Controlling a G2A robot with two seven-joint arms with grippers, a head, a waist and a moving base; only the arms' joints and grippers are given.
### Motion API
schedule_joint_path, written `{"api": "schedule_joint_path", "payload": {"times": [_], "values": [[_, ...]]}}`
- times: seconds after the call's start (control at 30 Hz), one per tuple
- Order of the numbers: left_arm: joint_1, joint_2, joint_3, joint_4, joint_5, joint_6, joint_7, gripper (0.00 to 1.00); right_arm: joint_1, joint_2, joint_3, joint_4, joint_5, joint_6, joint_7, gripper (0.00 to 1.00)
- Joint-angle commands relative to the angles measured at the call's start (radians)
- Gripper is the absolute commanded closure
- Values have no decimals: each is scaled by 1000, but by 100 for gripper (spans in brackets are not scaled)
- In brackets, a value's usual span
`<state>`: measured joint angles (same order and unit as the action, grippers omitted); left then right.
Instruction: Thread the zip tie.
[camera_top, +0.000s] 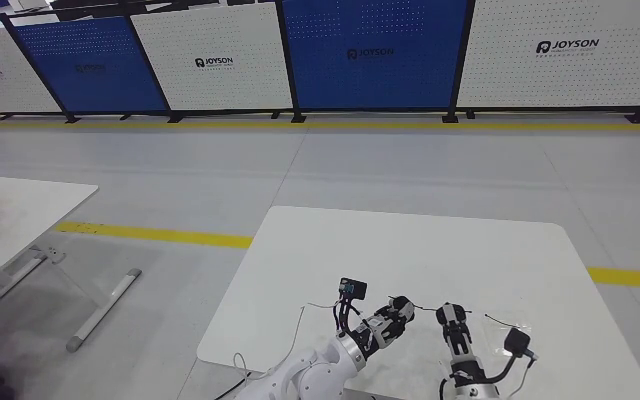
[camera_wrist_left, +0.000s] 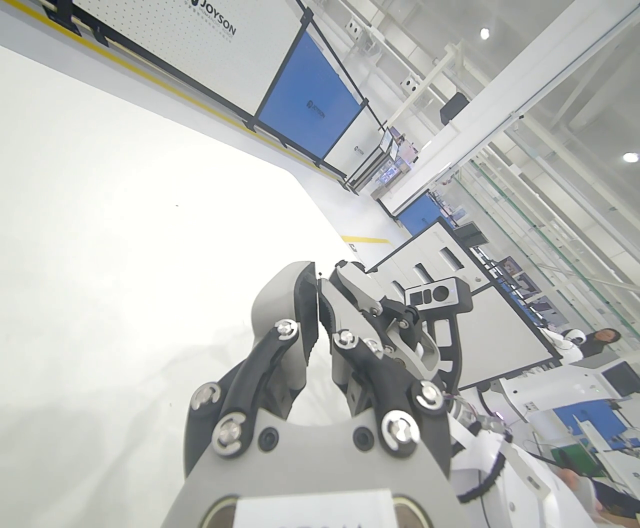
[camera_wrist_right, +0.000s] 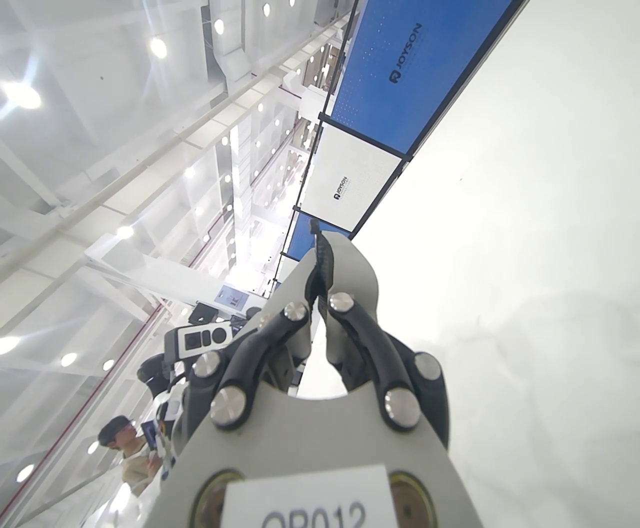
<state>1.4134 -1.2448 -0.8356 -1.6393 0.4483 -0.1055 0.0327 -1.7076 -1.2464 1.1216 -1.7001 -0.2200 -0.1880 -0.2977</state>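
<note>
The zip tie (camera_top: 426, 309) is a thin black strand spanning the short gap between my two grippers near the front edge of the white table (camera_top: 420, 250). My left gripper (camera_top: 403, 303) (camera_wrist_left: 318, 282) is shut, with a tiny black bit of the tie at its fingertips. My right gripper (camera_top: 447, 313) (camera_wrist_right: 320, 245) is shut too, and a short black end of the zip tie (camera_wrist_right: 314, 228) pokes out past its tips. In the left wrist view the right gripper's fingers (camera_wrist_left: 350, 280) sit almost against the left one's, tip to tip.
The table's front-left edge (camera_top: 215, 345) lies close to the left arm. Bare tabletop stretches behind and to the right. Another white table (camera_top: 30, 205) stands off to the left across the floor, and blue and white partition panels (camera_top: 370, 50) line the back.
</note>
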Motion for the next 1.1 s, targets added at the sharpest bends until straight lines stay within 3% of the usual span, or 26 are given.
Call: {"api": "schedule_joint_path", "payload": {"times": [0.0,0.63,1.07], "values": [[0,0,0,0,0,0,0,100,-3,-1,4,-2,-1,-2,-1,100],[0,0,0,0,0,0,0,100,1,-17,8,5,-19,22,29,100],[0,0,0,0,0,0,0,100,-9,-24,34,6,-14,-1,25,100]]}}
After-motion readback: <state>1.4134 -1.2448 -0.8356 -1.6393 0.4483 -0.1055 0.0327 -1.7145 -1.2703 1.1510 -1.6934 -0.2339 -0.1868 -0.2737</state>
